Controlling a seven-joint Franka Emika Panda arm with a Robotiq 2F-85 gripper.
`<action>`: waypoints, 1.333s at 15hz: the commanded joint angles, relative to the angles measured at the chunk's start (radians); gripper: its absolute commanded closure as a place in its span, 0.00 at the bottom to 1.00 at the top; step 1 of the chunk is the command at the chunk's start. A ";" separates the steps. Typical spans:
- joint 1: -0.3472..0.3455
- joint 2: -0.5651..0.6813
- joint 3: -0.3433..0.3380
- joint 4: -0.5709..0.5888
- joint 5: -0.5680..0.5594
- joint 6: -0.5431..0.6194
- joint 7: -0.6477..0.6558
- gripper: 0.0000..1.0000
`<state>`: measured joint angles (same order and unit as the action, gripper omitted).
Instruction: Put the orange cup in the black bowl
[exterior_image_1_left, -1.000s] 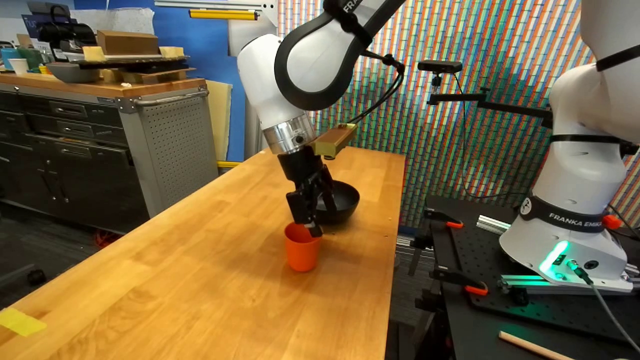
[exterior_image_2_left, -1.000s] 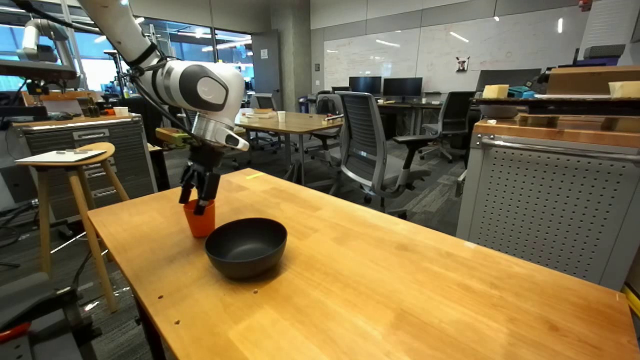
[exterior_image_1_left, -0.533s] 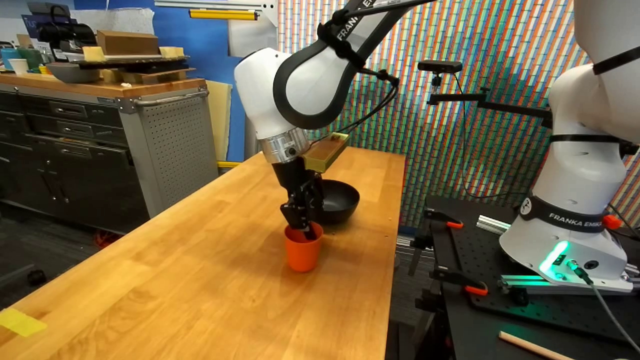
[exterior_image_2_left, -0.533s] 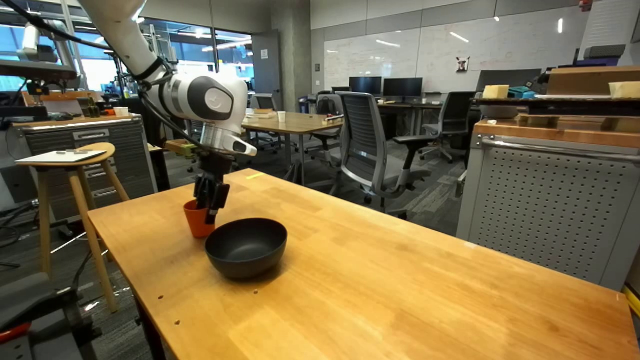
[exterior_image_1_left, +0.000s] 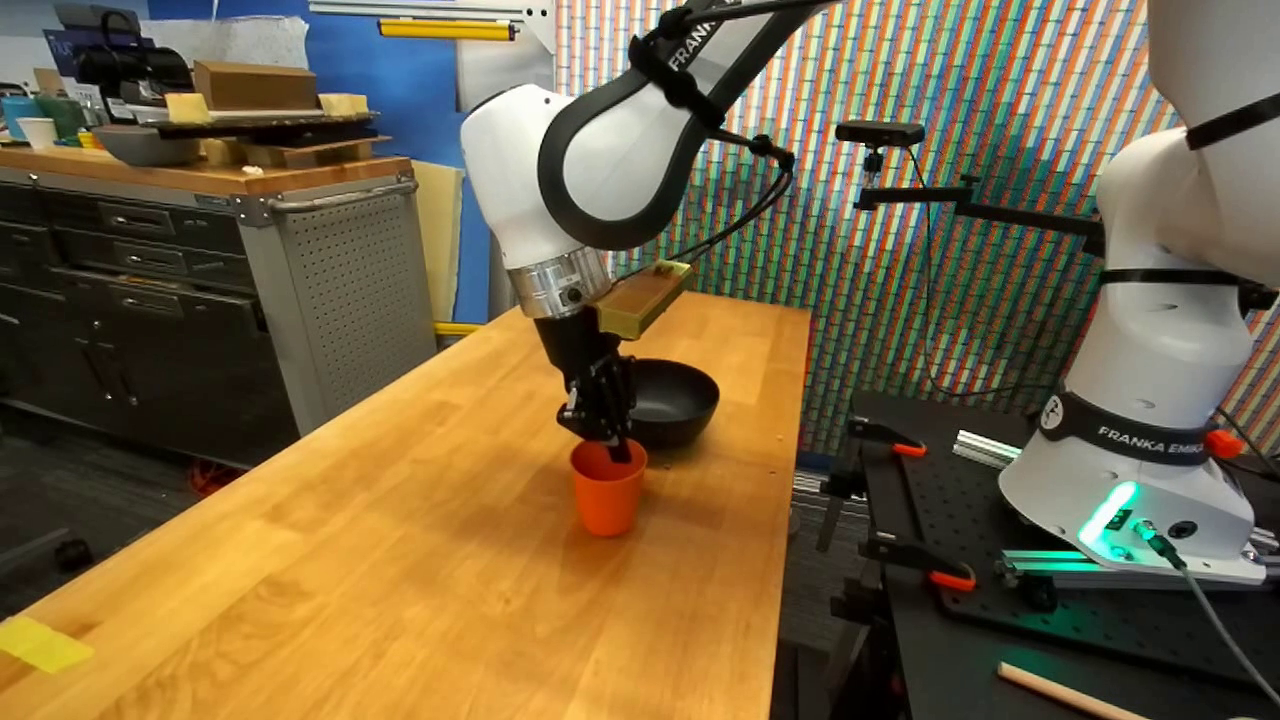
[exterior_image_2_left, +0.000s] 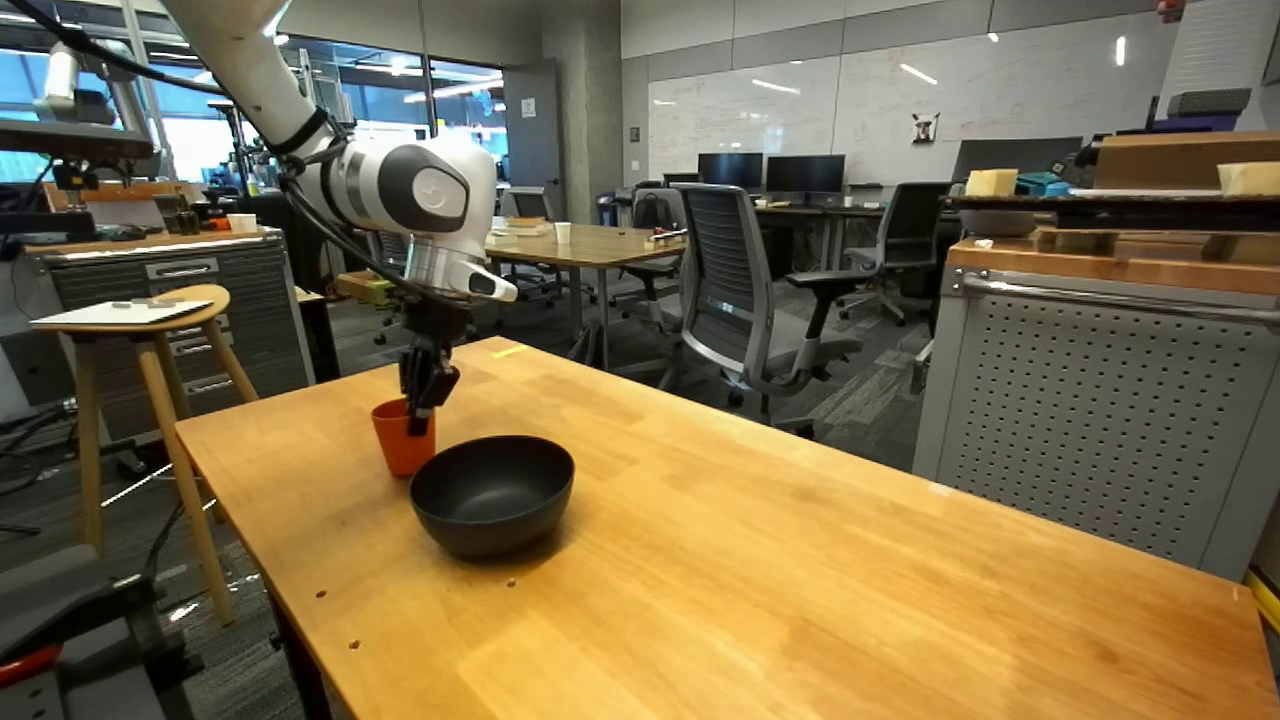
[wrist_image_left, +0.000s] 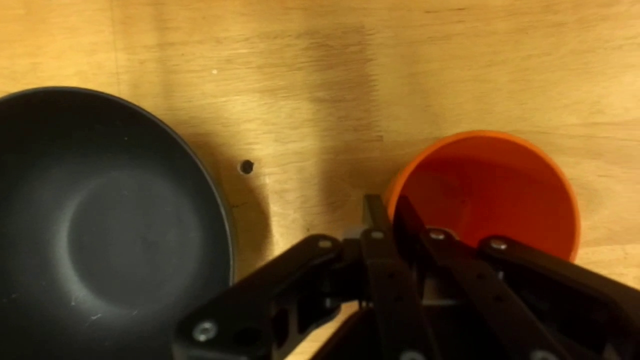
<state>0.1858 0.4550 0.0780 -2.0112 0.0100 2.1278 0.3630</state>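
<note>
The orange cup is upright on the wooden table or barely above it; I cannot tell which. My gripper is shut on the near wall of this cup, one finger inside the rim and one outside. In an exterior view the outer finger shows in front of the cup, while the inner one is hidden. Close beside the cup stands the black bowl, with nothing in it. In the wrist view the bowl lies to the left of the jaws, a strip of table between it and the cup.
The wooden table carries both things, and the bowl is near one long edge. A stool stands past the table's end. The arm's base is on a black platform beside the table. Yellow tape marks one corner.
My gripper has come down to the cup and its jaws have closed on the cup's wall. The cup has shifted slightly, perhaps a little upward. The bowl has not moved.
</note>
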 joint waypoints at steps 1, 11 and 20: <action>-0.009 -0.088 -0.016 -0.038 0.012 0.003 0.002 0.95; -0.142 -0.505 -0.138 -0.261 -0.065 -0.021 0.199 0.95; -0.191 -0.321 -0.121 -0.262 0.046 -0.034 0.101 0.95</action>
<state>-0.0061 0.0552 -0.0565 -2.3167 0.0442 2.0721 0.4797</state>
